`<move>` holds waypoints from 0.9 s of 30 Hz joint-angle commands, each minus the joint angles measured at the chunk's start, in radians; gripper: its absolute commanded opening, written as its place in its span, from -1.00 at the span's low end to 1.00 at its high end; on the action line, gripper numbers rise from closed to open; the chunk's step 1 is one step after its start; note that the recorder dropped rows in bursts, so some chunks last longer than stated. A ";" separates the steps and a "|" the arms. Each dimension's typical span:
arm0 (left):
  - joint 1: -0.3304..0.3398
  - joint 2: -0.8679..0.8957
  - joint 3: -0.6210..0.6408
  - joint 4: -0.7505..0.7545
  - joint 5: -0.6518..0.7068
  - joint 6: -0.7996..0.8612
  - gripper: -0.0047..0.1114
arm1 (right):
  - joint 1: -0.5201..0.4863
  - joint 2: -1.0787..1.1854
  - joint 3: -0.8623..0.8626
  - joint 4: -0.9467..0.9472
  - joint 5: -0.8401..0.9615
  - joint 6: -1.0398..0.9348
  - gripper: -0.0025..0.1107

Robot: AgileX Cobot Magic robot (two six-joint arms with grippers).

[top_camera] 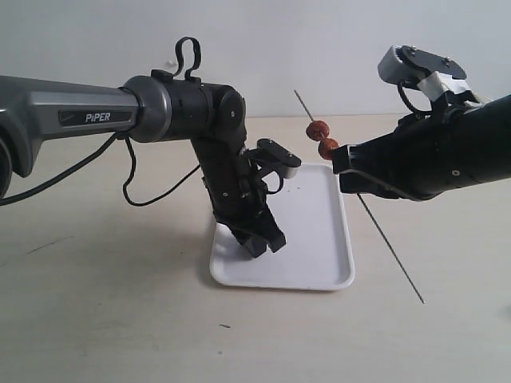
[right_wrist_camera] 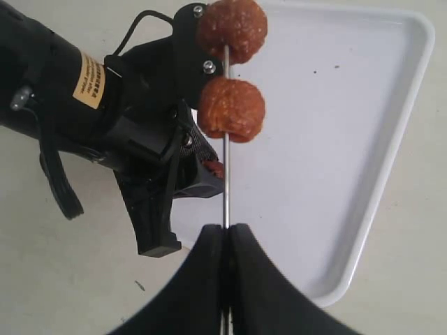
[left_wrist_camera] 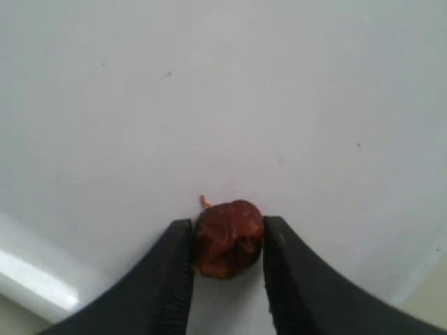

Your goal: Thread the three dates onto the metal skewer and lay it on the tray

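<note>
1 date (left_wrist_camera: pixel 228 239) between left jaws

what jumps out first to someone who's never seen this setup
A thin metal skewer with two dates threaded on it, pinched in the right end effector and held slanting beside the white tray. Then the third date, gripped by the left end effector down on that tray.

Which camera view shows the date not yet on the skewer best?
The left wrist view: the loose date sits large, unblocked between the fingers of the left tool. The exterior view hides it behind the left arm; the right wrist view shows only a reddish sliver.
</note>
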 commanded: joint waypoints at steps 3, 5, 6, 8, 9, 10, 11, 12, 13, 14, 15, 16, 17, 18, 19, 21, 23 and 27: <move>-0.003 -0.002 0.001 -0.013 -0.026 -0.018 -0.33 | -0.005 -0.009 0.003 -0.006 -0.010 -0.005 -0.96; -0.003 -0.002 0.001 -0.013 -0.026 -0.020 -0.33 | -0.005 -0.009 0.003 -0.006 -0.010 -0.005 -0.96; -0.003 -0.002 0.001 -0.013 -0.023 -0.022 -0.33 | -0.005 -0.009 0.003 -0.006 -0.010 -0.005 -0.96; -0.003 -0.002 0.001 -0.013 -0.022 -0.022 -0.33 | -0.005 -0.009 0.003 -0.006 -0.010 -0.005 -0.96; -0.003 -0.002 0.001 -0.013 -0.018 -0.022 -0.33 | -0.005 -0.009 0.003 -0.006 -0.010 -0.005 -0.96; -0.003 -0.002 0.001 -0.013 -0.016 -0.022 -0.33 | -0.005 -0.009 0.003 -0.006 -0.010 -0.005 -0.96; -0.003 -0.002 0.001 -0.013 -0.011 -0.022 -0.34 | -0.005 -0.009 0.003 -0.006 -0.010 -0.005 -0.96; -0.003 -0.002 0.001 -0.013 -0.009 -0.022 -0.34 | -0.005 -0.009 0.003 -0.006 -0.010 -0.005 -0.96; -0.003 -0.002 0.001 -0.013 -0.004 -0.022 -0.35 | -0.005 -0.009 0.003 -0.006 -0.010 -0.005 -0.96; -0.003 -0.002 0.001 -0.013 -0.002 -0.024 -0.37 | -0.005 -0.009 0.003 -0.006 -0.010 -0.005 -0.96; -0.003 -0.002 0.001 -0.013 0.001 -0.024 -0.40 | -0.005 -0.009 0.003 -0.006 -0.010 -0.005 -0.96; -0.003 -0.002 0.001 -0.013 0.001 -0.024 -0.45 | -0.005 -0.009 0.003 -0.006 -0.010 -0.005 -0.96; -0.003 -0.002 0.001 -0.013 0.003 -0.024 -0.51 | -0.005 -0.009 0.003 -0.006 -0.010 -0.005 -0.96; -0.003 -0.002 0.001 -0.013 0.003 -0.024 -0.53 | -0.005 -0.009 0.003 -0.006 -0.007 -0.005 -0.96; -0.003 -0.002 0.001 -0.013 0.005 -0.024 -0.53 | -0.005 -0.009 0.003 -0.006 -0.003 -0.005 -0.96; -0.003 -0.002 0.001 -0.015 0.007 -0.024 -0.53 | -0.005 -0.009 0.003 -0.006 -0.005 -0.005 -0.96; 0.002 -0.010 0.001 -0.044 0.018 -0.020 -0.53 | -0.005 -0.009 0.003 -0.006 -0.005 -0.005 -0.96; 0.072 -0.075 0.001 -0.275 0.095 0.099 -0.53 | -0.005 -0.009 0.003 -0.021 -0.005 -0.005 -0.96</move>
